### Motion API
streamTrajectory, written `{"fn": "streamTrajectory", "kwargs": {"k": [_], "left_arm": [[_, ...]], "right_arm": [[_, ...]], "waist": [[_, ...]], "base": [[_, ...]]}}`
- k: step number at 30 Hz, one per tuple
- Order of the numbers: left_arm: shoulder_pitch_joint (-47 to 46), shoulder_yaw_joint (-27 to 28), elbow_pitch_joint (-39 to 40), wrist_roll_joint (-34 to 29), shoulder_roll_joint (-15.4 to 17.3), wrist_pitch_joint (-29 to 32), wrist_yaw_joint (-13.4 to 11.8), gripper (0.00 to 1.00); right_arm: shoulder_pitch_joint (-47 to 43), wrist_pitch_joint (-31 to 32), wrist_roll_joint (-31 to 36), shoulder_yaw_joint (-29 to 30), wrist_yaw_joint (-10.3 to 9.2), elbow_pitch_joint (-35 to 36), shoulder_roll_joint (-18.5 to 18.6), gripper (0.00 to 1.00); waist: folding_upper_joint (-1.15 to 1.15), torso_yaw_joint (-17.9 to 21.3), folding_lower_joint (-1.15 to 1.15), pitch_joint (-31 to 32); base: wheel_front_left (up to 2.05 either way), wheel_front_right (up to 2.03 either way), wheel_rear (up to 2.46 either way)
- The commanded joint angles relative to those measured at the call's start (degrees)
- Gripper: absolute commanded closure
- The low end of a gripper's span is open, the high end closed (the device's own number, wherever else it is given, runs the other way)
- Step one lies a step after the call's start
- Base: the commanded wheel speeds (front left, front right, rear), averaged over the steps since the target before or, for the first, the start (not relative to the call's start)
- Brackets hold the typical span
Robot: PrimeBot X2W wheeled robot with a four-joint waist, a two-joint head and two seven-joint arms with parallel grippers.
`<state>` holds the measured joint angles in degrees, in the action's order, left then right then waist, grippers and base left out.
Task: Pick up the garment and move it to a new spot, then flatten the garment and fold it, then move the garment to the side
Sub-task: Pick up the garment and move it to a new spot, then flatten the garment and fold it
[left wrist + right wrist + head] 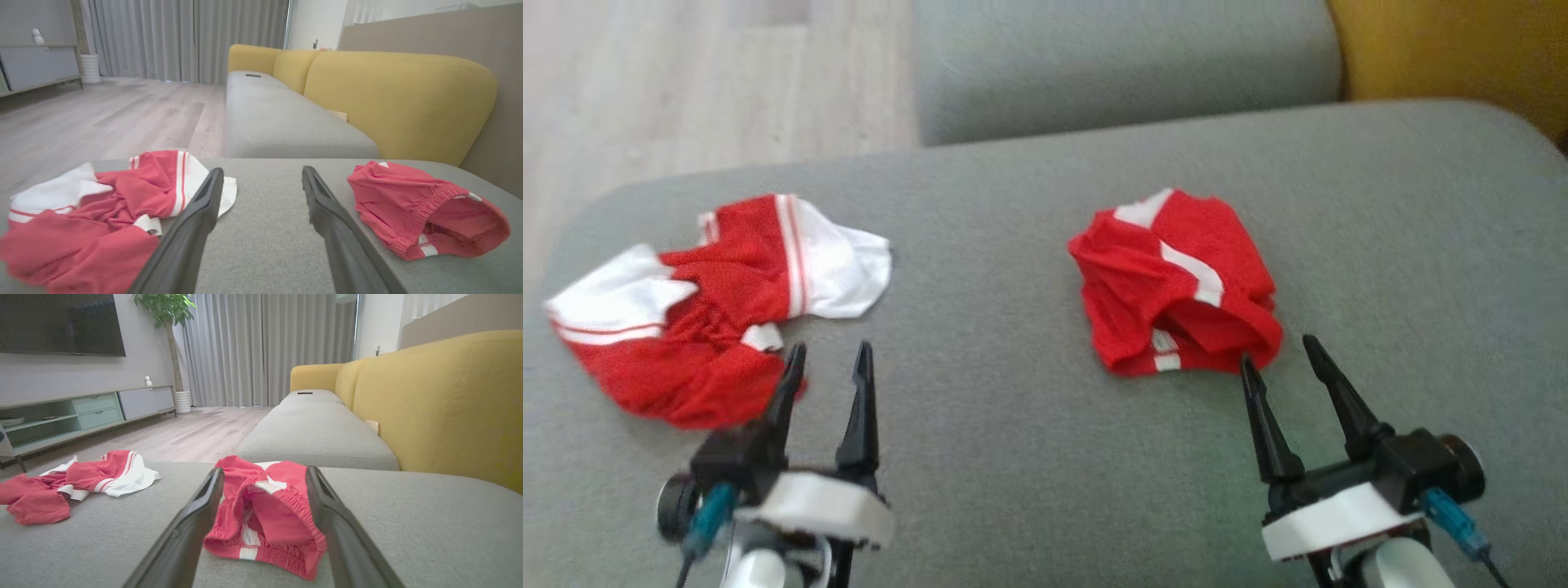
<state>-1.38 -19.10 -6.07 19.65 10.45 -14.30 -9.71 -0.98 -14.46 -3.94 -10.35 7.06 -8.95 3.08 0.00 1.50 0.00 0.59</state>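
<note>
A grey seat fills the lower part of the head view, with pale wood floor at upper left and a yellow backrest at upper right. Two garments lie on the seat, well apart.

The shorts, red with white stripes, sit crumpled right of centre, their waistband opening toward the bottom of the frame. The shirt, red with white sleeves and trim, lies rumpled at the left end of the seat.

The right gripper rises from the lower right, its fingers spread and holding nothing, with the tips just at the near edge of the shorts. In the right wrist view the shorts lie framed between the two fingers, elastic waistband toward the camera.

The left gripper rises from the lower left, likewise spread and empty. Its left finger overlaps the shirt's near edge, though blur there leaves contact unclear. In the left wrist view bare seat shows between the fingers, with the shirt at lower left and the shorts at right.

Behind, the right wrist view shows grey curtains at top centre, and a TV above a low cabinet at left.
</note>
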Motion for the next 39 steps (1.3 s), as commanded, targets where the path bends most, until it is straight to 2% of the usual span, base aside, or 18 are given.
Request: {"fn": "streamTrajectory", "kwargs": {"k": [1,6,9,14,22,39], "left_arm": [[0.59,4.21,3.57,-2.59,-0.87,-0.69,0.66,0.0],[6.7,8.06,6.47,-8.29,-3.34,-0.69,1.3,0.0],[10.44,10.54,8.17,-11.03,-5.02,-0.69,0.65,0.0],[15.17,11.57,9.59,-13.5,-6.65,-0.7,1.03,0.0],[16.15,10.68,10.52,-16.87,-7.22,-0.7,2.3,0.0],[15.89,10.06,9.5,-17.87,-7.49,-0.7,3.17,0.0]], "right_arm": [[-0.21,-0.54,0.43,-0.78,0.43,1.36,-0.05,0.0],[-1.49,-0.54,0.59,0.35,0.43,1.15,-0.01,0.0],[-2.38,-0.54,0.62,1.03,0.43,1.03,-0.03,0.0],[-3.92,-0.54,0.6,2.59,0.43,1.0,-0.1,0.0],[-5.86,-0.54,0.28,2.19,0.43,0.7,-0.17,0.0],[-5.81,-0.54,-0.17,1.9,0.43,0.41,-0.2,0.0]], "waist": [[0.0,-2.73,0.0,3.11],[0.0,-3.26,0.0,4.7],[0.0,-3.11,0.0,5.51],[0.0,-3.09,0.0,6.41],[0.0,-3.58,0.0,7.42],[0.0,-3.41,0.0,7.82]], "base": [[0.0,0.0,0.0],[0.0,0.0,0.0],[0.0,0.0,0.0],[0.0,0.0,0.0],[0.0,0.0,0.0],[0.0,0.0,0.0]]}}
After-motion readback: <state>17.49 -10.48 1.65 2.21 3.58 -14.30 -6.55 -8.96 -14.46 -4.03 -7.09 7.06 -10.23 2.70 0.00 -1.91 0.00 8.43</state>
